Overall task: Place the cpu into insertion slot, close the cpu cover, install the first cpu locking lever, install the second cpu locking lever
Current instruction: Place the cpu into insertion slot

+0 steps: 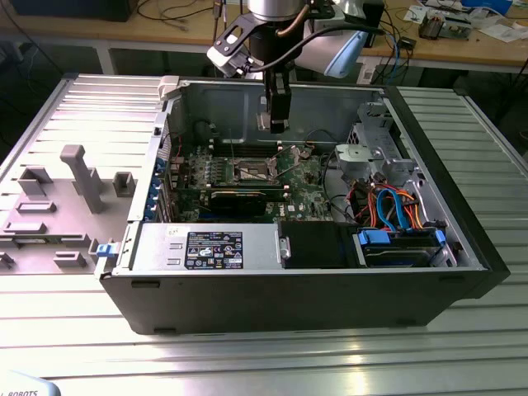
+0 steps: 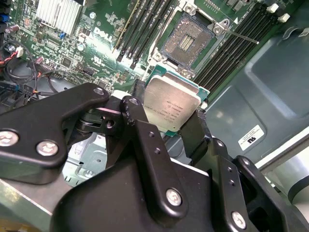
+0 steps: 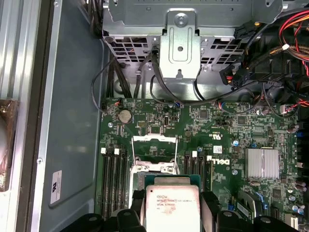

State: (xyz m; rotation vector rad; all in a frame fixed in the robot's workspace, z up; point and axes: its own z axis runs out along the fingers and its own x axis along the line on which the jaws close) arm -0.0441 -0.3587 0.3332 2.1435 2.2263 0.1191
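Gripper [image 1: 279, 124] is clamped on the cpu [image 2: 173, 104], one black finger [image 2: 137, 113] on each of two opposite edges, silver top facing both wrist cams. From the exterior view I see the gripper hanging inside the open computer case [image 1: 330, 289], above the motherboard [image 3: 212, 125] and clear of it. Cpu is in the air, not seated. The insertion slot [image 2: 186, 41] is just beyond it in the second wrist view, dark contact field exposed, nothing lying in it. A locking lever [image 2: 240, 36] sticks out from one socket corner and crosses the memory slots [image 2: 227, 53] on that side; more memory slots flank the socket on the other side. The cpu cover stands open. In the first wrist view the cpu hangs in front of the socket, hiding it. Graphics card [image 1: 239, 198] is beside the socket area, untouched
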